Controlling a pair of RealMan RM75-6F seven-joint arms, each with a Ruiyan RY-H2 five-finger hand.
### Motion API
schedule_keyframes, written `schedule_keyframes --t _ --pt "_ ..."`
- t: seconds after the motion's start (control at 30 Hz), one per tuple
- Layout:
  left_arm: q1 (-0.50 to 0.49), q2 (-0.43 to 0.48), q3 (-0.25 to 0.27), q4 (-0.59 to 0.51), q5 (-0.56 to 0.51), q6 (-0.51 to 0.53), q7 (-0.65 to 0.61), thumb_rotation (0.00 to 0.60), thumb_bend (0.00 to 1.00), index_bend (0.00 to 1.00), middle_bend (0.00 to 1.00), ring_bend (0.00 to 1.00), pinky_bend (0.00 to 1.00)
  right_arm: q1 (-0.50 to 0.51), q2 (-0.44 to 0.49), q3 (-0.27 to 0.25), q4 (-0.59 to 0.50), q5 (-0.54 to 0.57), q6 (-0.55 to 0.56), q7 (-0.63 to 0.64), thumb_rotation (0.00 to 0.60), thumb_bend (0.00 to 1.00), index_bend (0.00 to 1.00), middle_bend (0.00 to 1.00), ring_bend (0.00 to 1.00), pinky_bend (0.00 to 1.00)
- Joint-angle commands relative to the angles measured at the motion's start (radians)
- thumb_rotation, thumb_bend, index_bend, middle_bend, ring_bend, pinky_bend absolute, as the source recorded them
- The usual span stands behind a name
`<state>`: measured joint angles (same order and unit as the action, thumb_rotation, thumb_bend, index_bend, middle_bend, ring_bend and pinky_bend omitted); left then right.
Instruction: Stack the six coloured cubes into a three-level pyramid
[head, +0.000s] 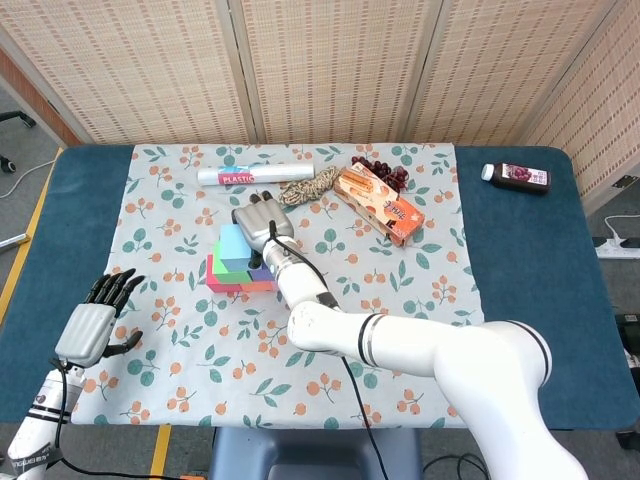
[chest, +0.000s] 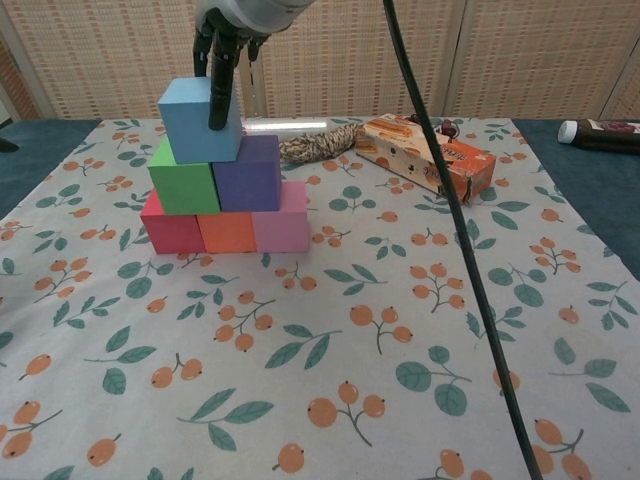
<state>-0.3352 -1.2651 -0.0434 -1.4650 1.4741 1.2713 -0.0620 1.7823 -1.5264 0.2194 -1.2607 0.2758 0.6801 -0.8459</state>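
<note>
The pyramid stands on the flowered cloth. Its bottom row is a red cube (chest: 170, 232), an orange cube (chest: 228, 232) and a pink cube (chest: 281, 228). A green cube (chest: 181, 188) and a purple cube (chest: 250, 174) form the middle row. On top sits the light blue cube (chest: 192, 128) (head: 233, 244), slightly turned. My right hand (head: 262, 222) (chest: 228, 28) comes down from above and grips the blue cube, its thumb (chest: 218, 95) lying over the front face. My left hand (head: 95, 320) hovers open at the table's left edge, far from the cubes.
Behind the stack lie a plastic-wrap roll (head: 243, 176), a coil of rope (chest: 315, 145), an orange box (chest: 425, 155) and dark grapes (head: 385, 172). A dark bottle (head: 518, 176) rests at the far right. A black cable (chest: 455, 230) hangs in front of the chest camera.
</note>
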Motion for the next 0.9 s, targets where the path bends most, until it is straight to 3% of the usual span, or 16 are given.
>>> schedule_keyframes --t 0.03,0.77,0.9 --pt "-0.001 0.0 -0.001 -0.001 0.001 -0.001 0.0 0.6 0.3 0.06 0.0 0.0 0.02 -0.002 0.0 0.003 -0.002 0.0 0.002 -0.003 0.6 0.08 0.27 0.33 0.05 0.0" --pt "-0.001 0.001 -0.002 -0.003 -0.004 -0.009 0.002 0.6 0.3 0.06 0.0 0.0 0.02 -0.018 -0.003 0.015 -0.006 -0.001 0.009 -0.021 0.6 0.08 0.27 0.33 0.05 0.0" --pt "-0.001 -0.001 -0.001 0.0 -0.003 -0.011 0.0 0.6 0.3 0.06 0.0 0.0 0.02 -0.018 -0.01 0.017 0.0 0.002 0.013 -0.028 0.6 0.08 0.23 0.33 0.04 0.0"
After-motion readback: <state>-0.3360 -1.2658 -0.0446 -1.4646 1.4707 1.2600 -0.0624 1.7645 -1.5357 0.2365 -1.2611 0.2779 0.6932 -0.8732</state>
